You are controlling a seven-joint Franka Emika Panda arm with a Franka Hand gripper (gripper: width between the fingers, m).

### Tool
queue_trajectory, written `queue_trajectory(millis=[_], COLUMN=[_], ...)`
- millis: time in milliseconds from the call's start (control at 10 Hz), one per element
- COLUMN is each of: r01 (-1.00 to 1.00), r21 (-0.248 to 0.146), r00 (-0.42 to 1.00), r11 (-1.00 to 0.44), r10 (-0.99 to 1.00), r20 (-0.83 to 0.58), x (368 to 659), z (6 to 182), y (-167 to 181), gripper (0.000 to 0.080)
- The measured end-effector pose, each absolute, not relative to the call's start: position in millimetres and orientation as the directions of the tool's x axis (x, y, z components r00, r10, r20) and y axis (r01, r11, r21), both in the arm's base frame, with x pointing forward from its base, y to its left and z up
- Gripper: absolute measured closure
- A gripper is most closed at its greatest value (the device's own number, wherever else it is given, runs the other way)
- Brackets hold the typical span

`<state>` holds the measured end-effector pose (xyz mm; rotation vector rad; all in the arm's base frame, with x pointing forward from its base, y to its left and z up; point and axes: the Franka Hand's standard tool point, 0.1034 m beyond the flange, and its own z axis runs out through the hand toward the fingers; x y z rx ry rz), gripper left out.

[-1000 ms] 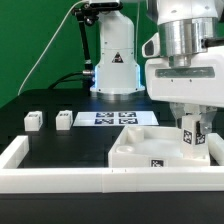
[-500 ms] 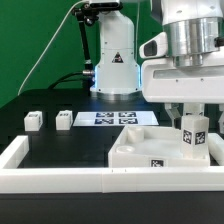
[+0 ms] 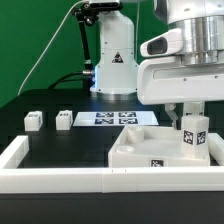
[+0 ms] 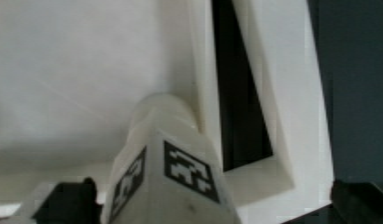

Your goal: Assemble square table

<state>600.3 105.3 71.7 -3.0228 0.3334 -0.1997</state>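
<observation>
Square tabletop [image 3: 140,152] lies near right, with one leg [image 3: 193,140] upright at its near right corner; the other corners look unfilled. The gripper [image 3: 192,116] hangs above with fingers spread, clear of the leg, as high as a second ago. Two loose legs [image 3: 33,120] wait far left.

Exterior view: fixed cam off my arm, set low, about workbench [image 3: 70,142] height, facing my base [image 3: 115,60] across it. Mid-close. The border wall [image 3: 60,182] runs along the lower frame, the marker board [image 3: 115,118] is mid-frame, and my gripper [image 3: 190,112] is upper right, with my arm cropped by the top edge. Wrist view: cam on my wrist, looks down along my fingers [image 4: 72,200], very close, soft focus. Both views share the leg [image 3: 193,137] standing on the square top [image 3: 135,150], plus that top's rim beside it.
</observation>
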Motion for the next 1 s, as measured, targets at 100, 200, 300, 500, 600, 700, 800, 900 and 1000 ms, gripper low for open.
queue_trajectory(millis=[100,200,300,500,600,700,800,900,1000], r01=[-0.136,-0.048,0.020,0.135,0.220,0.268,0.365,0.408,0.406], r21=[-0.095,-0.078,-0.066,-0.045,-0.025,-0.013,0.012,0.020,0.020], r00=[0.981,0.989,0.990,0.981,0.965,0.953,0.920,0.902,0.903], r11=[-0.986,-0.996,-0.998,-0.990,-0.975,-0.963,-0.931,-0.913,-0.913], r10=[-0.148,-0.058,0.010,0.127,0.214,0.264,0.363,0.407,0.405], r20=[0.128,0.137,0.142,0.147,0.149,0.149,0.146,0.144,0.144], x=[601,602,602,602,602,602,602,602,602], z=[71.6,71.4,70.8,70.4,70.4,70.5,70.5,70.4,70.2], y=[102,97,93,91,91,92,92,92,92], gripper=[0.0150,0.0150,0.0150,0.0150,0.0150,0.0150,0.0150,0.0150,0.0171])
